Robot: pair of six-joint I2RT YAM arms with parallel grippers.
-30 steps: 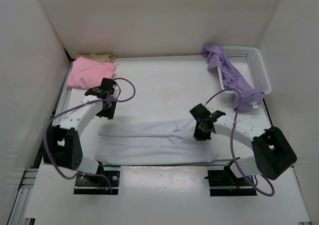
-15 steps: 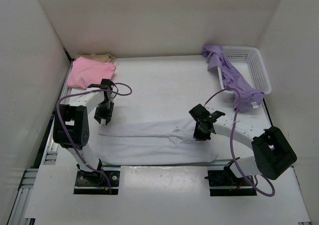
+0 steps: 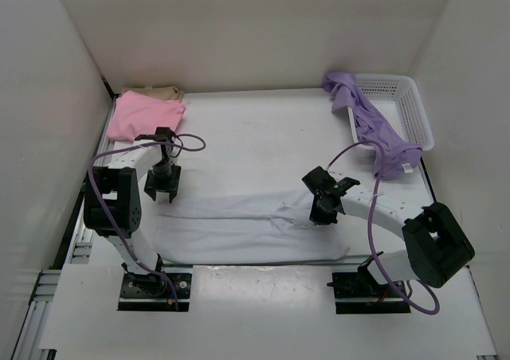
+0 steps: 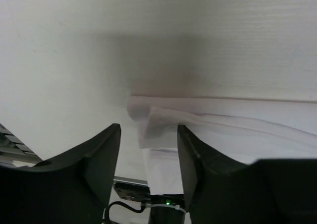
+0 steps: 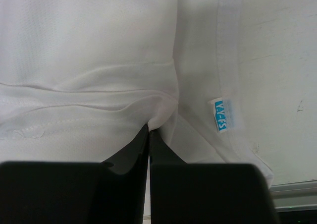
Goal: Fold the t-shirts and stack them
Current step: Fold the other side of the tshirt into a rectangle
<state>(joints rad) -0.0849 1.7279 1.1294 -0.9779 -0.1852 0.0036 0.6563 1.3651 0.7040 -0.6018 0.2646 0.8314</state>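
Observation:
A white t-shirt (image 3: 247, 228) lies folded into a long band across the near part of the table. My right gripper (image 3: 323, 213) is shut, and a puckered fold of the white t-shirt (image 5: 99, 60) is pinched at my right gripper's (image 5: 149, 130) tips, beside the shirt's blue label (image 5: 221, 116). My left gripper (image 3: 162, 189) hangs open over the band's far left corner. In the left wrist view that corner of the white t-shirt (image 4: 163, 120) shows just ahead of my left gripper (image 4: 148, 135), untouched. A pink t-shirt (image 3: 143, 117) lies folded on a tan one (image 3: 155, 94) at the back left. A lavender t-shirt (image 3: 374, 129) drapes over the basket.
A white mesh basket (image 3: 410, 105) stands at the back right against the wall. White walls close in the table on three sides. A metal rail (image 3: 96, 161) runs along the left edge. Purple cables loop off both arms.
My left gripper has come away from the pink t-shirt toward the near side, down to the white t-shirt's left corner, and its jaws have spread wider. The right gripper has not moved.

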